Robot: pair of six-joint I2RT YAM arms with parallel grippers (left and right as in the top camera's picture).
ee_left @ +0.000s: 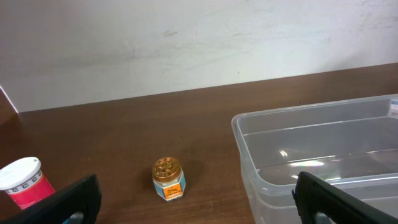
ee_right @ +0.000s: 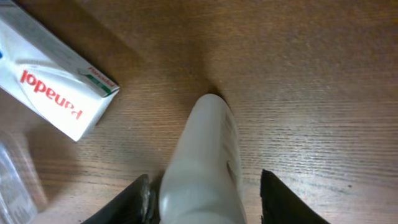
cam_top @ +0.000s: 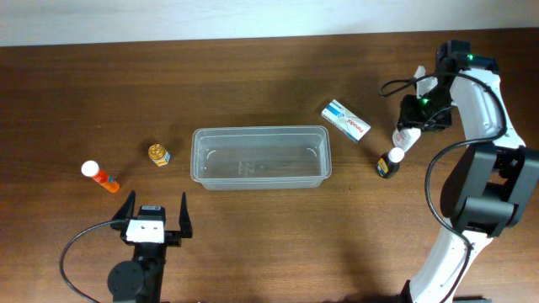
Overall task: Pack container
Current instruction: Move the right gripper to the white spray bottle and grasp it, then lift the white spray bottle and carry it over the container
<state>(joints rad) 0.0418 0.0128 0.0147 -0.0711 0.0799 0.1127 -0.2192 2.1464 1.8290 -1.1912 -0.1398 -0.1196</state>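
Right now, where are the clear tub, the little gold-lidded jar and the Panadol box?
clear tub (cam_top: pixel 194 158), overhead view, on its left rim.
gold-lidded jar (ee_left: pixel 168 180), left wrist view, middle of the jar.
Panadol box (ee_right: pixel 53 93), right wrist view, on its white printed face.

Wooden table (cam_top: pixel 269 84), clear container (cam_top: pixel 259 131) at centre, gold-lidded jar (cam_top: pixel 158 155), orange tube (cam_top: pixel 100 176), Panadol box (cam_top: pixel 346 120), dark bottle (cam_top: pixel 386 164)

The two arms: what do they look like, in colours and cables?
The right arm has white links, black joints, a small green light and a looping black cable. The left arm is black, with a white wrist block, black fingers and a curved black cable.
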